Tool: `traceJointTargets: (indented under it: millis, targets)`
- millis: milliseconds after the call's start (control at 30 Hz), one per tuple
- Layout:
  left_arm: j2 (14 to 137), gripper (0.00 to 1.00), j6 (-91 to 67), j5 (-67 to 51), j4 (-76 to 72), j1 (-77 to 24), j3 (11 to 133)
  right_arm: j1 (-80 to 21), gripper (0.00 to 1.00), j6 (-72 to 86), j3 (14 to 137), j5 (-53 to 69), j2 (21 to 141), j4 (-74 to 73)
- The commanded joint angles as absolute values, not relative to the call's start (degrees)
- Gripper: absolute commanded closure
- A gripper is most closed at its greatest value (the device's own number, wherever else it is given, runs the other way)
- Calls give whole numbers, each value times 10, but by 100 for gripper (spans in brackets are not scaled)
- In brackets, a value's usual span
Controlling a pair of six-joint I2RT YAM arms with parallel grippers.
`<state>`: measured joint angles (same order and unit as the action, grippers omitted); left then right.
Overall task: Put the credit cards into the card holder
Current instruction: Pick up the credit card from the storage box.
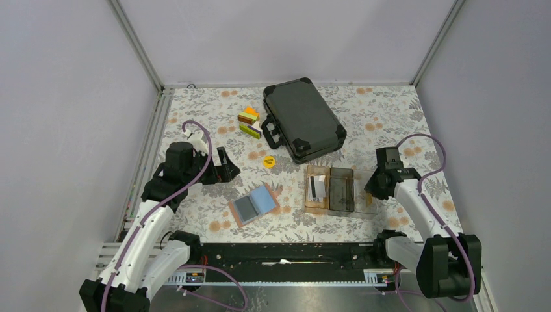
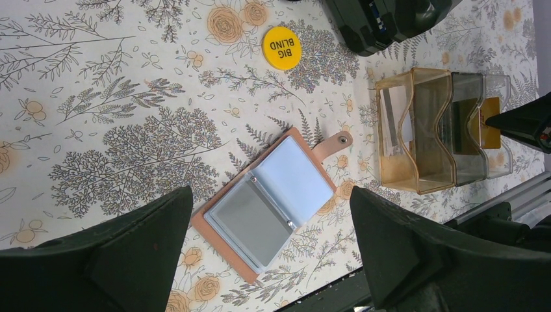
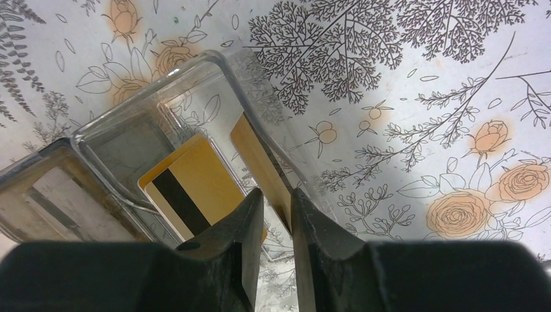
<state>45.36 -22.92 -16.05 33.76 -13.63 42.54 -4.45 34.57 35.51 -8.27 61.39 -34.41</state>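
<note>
Cloth-covered table (image 1: pixel 390 117) from above: a black case (image 1: pixel 302 119) lies at the back, with coloured blocks (image 1: pixel 249 122) to its left and a yellow disc (image 1: pixel 268 161) in front of it. The holder (image 1: pixel 255 205) lies open near the front edge, between the arms. A clear tray (image 1: pixel 344 168) sits just to its right, with a pale card (image 1: pixel 317 187) in its left, amber compartment. The left gripper (image 1: pixel 230 164) hangs behind and left of the holder, apart from it. The right gripper (image 1: pixel 369 193) points into the tray's right compartment.

Left wrist: the left gripper (image 2: pixel 271 194) has its fingers (image 2: pixel 143 240) spread wide with nothing between them. Below lies the holder (image 2: pixel 292 175), flat and open, its blue-grey pockets up and its tab towards the tray (image 2: pixel 416 185). The disc (image 2: pixel 281 47) lies beyond. The orange card (image 2: pixel 490 120) stands in the tray's far compartment, at the right gripper's (image 2: pixel 513 120) tip.

Right wrist: the right gripper (image 3: pixel 276 195) has its fingers (image 3: pixel 227 247) drawn close, closing on the orange card (image 3: pixel 256 153), which stands on edge inside the tray (image 3: pixel 149 84). An orange face with a black stripe shows just left of it; whether that is another card or a reflection cannot be told.
</note>
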Motion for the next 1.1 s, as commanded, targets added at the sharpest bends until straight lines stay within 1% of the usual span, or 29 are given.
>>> traceJointTargets:
  millis: [0,67,200,300,667,833,1067]
  targets:
    - [446,3,-231,-166,312,-138,438,-51,72,343,372,-76,632,-347]
    - [446,3,-231,-165,311,-138,438,-53,73,340,372,-76,638,-347]
    - [447,3,-232,-166,311,-138,437,-54,80,337,373,-71,635,-345]
    - [447,3,-233,-167,310,-137,436,-54,81,338,374,-69,628,-346]
    - [447,3,-235,-172,307,-135,433,-54,100,337,378,-59,625,-350]
    - [447,3,-235,-174,305,-134,432,-54,100,336,395,-60,622,-364]
    - [444,3,-234,-171,306,-134,433,-54,100,320,464,-85,600,-414]
